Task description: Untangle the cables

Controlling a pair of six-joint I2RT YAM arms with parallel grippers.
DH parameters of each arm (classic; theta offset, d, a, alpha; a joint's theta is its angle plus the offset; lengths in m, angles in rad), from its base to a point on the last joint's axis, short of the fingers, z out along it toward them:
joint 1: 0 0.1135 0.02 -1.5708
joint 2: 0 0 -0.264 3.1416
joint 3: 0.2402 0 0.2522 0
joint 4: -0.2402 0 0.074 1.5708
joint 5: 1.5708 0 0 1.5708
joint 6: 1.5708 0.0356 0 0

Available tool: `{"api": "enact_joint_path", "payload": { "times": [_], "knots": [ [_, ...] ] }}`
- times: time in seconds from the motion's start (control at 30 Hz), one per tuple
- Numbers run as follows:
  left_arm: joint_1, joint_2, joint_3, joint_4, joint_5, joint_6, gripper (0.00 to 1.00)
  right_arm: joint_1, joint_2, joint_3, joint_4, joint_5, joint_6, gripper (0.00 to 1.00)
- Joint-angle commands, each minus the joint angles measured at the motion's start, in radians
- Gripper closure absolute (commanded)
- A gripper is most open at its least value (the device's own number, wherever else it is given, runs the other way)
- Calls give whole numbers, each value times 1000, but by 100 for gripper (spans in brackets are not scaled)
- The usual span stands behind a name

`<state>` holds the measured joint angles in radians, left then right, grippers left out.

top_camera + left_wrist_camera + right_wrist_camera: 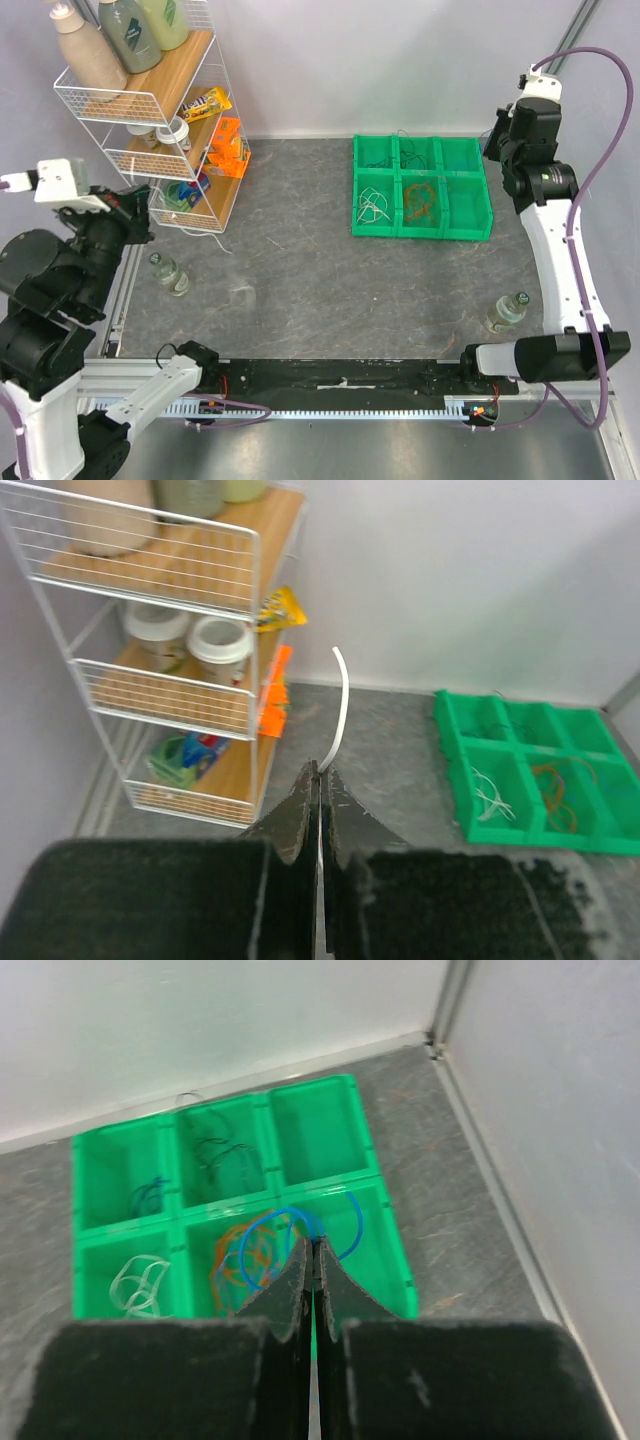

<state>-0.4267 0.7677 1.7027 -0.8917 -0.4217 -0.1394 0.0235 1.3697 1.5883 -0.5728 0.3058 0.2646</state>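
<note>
A green six-compartment bin (447, 212) stands at the back right of the table. It holds a white cable bunch (372, 205), an orange bunch (420, 200) and thin black wires (410, 152). My right gripper (313, 1245) is shut on a blue cable (255, 1243), whose loops hang over the orange bunch (232, 1260). In the top view this gripper (493, 138) is raised beside the bin's right back corner. My left gripper (320, 771) is shut on a white cable (343, 705) that sticks up from its tips. It hangs near the shelf (143, 205).
A white wire shelf (150, 100) with bottles, cups and snack packs stands at the back left, close to my left gripper. Small glass bottles stand at the left (172, 274) and right (507, 312). Walls close the back and right sides.
</note>
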Motion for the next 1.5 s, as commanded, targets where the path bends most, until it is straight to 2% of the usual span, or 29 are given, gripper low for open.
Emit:
{"api": "enact_joint_path", "payload": {
  "times": [0.0,0.17,0.27,0.3,0.33,0.4,0.6,1.0,1.47],
  "knots": [
    [5,30,2,17,191,-77,98,16,-125,-20,-16,-163,62,100],
    [5,38,-124,71,253,-164,98,29,-190,-86,-4,-341,131,100],
    [6,59,-210,88,293,-245,98,41,-211,-74,-9,-358,154,100],
    [6,76,-237,82,319,-282,98,41,-215,-56,-16,-350,156,100],
    [6,114,-283,70,404,-355,98,39,-207,-7,-39,-321,150,100],
    [6,146,-333,77,504,-393,98,41,-201,22,-55,-256,145,100],
    [5,257,-385,47,742,-390,98,38,-170,-7,-71,-47,119,100],
    [5,243,-403,16,762,-384,98,15,-47,-11,-45,73,73,100],
    [-3,286,-396,11,725,-350,98,12,-20,-24,-36,4,93,100]
  ]
}}
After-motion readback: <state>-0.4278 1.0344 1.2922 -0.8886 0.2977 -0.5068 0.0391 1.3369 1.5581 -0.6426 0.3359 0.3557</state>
